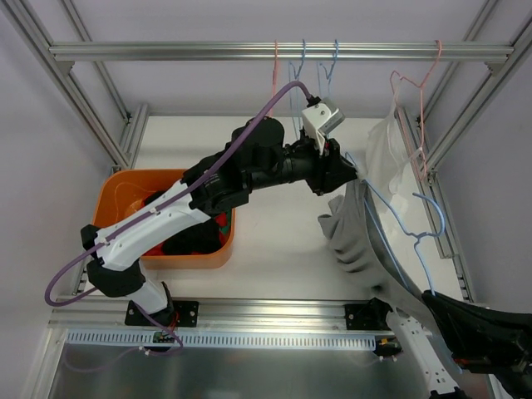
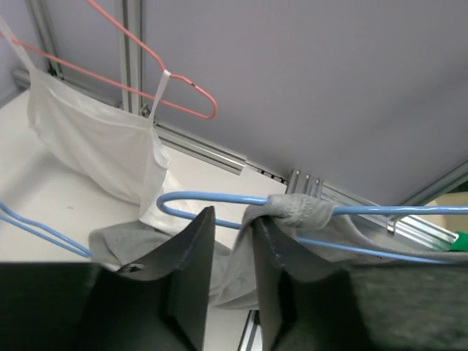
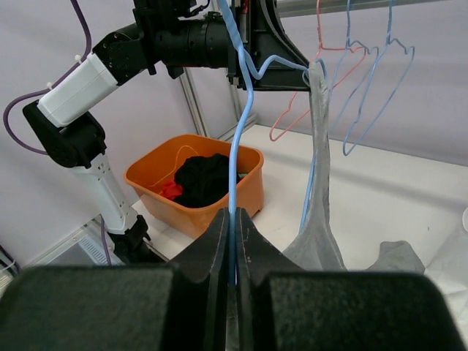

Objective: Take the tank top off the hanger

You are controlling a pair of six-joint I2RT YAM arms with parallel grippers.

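Hanging by both straps (image 2: 300,208) from the blue hanger (image 3: 239,153), the grey tank top (image 1: 356,233) trails down onto the white table (image 1: 274,249) at the right of the workspace, its lower part bunched on the surface. The right gripper (image 3: 234,216) has its jaws closed on the hanger's wire and holds it up at a slant. The left gripper (image 2: 232,219) reaches in from across the table to one strap end, its jaws standing part-way apart with grey cloth in the gap. Whether they are pinching that cloth cannot be told. One finger (image 2: 274,278) sits just below the strap where it loops over the wire. Beyond it, a white top (image 1: 386,154) hangs on a pink hanger (image 1: 420,83). Spare hangers (image 1: 320,66) hang from the overhead rail (image 1: 208,51). An orange bin (image 1: 112,195) with dark clothes in it sits at the left.
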